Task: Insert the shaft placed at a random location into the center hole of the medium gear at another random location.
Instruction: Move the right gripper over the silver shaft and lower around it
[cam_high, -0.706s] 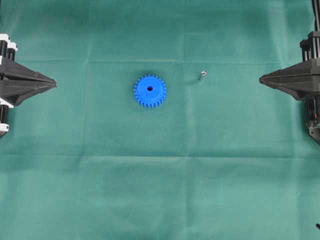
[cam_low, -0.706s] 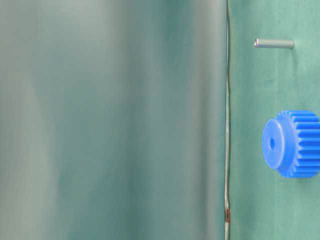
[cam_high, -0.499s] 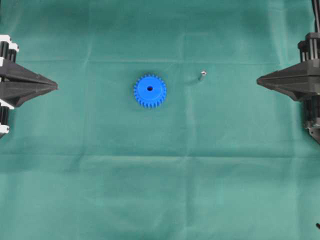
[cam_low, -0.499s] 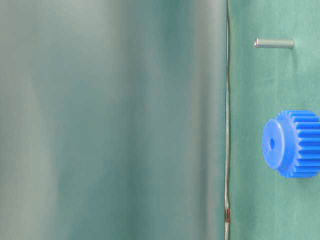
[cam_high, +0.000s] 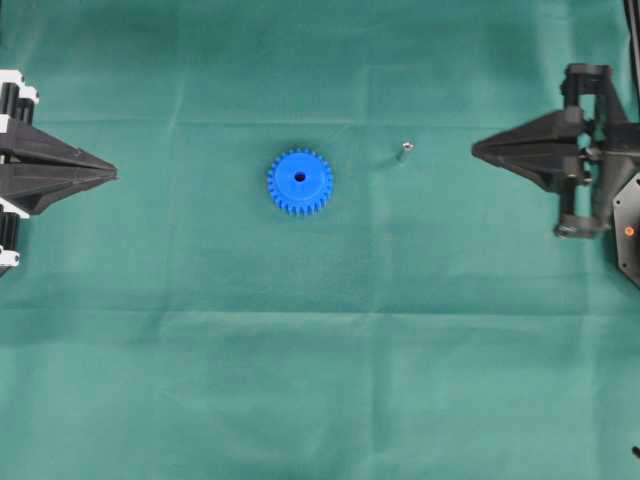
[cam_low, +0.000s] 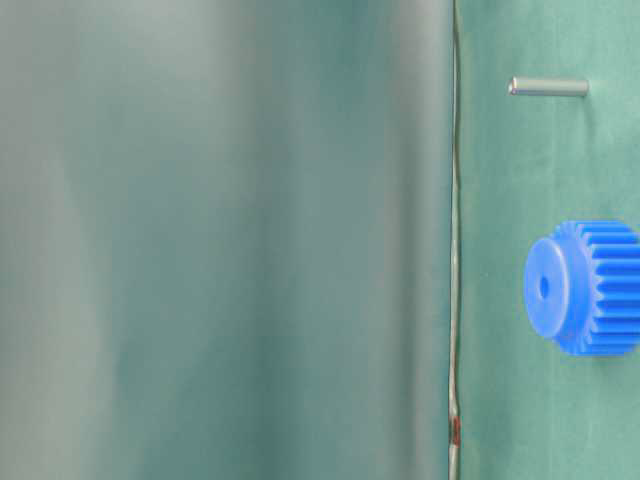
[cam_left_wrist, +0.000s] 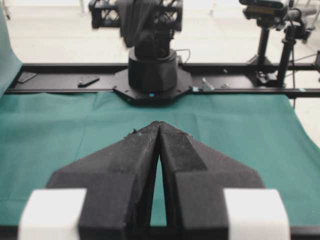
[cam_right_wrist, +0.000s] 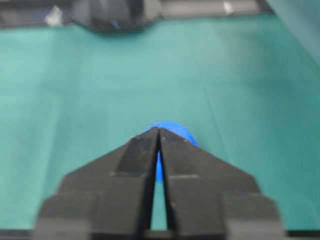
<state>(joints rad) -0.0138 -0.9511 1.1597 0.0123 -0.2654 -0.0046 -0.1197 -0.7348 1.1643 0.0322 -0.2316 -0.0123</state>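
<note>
Green cloth (cam_high: 320, 380) covers the whole work surface, w/ faint fold creases across it. Left wrist view: beyond the cloth a black rail (cam_left_wrist: 60, 80), the other arm's black base (cam_left_wrist: 152, 75) and a camera stand (cam_left_wrist: 272, 30) upper right; pale floor behind.

Medium gear (cam_high: 300, 182) lies flat just left of centre in overhead view, center hole (cam_high: 300, 177) facing up. Shaft (cam_high: 405, 151) sits right of the gear & slightly higher in frame, well apart from it. Stands upright on end: overhead shows only a small spot, and the table-level view (turned sideways) shows its long axis (cam_low: 548, 87) pointing straight away from the cloth.

Left gripper (cam_high: 112, 175) at left edge, tips pressed together, holds nothing. Right gripper (cam_high: 476, 150) tips also together, empty.

Vs. 0.7 s ago: right gripper has moved in from the right edge toward the shaft, more of its wrist showing. Gear, shaft, left gripper unchanged.
</note>
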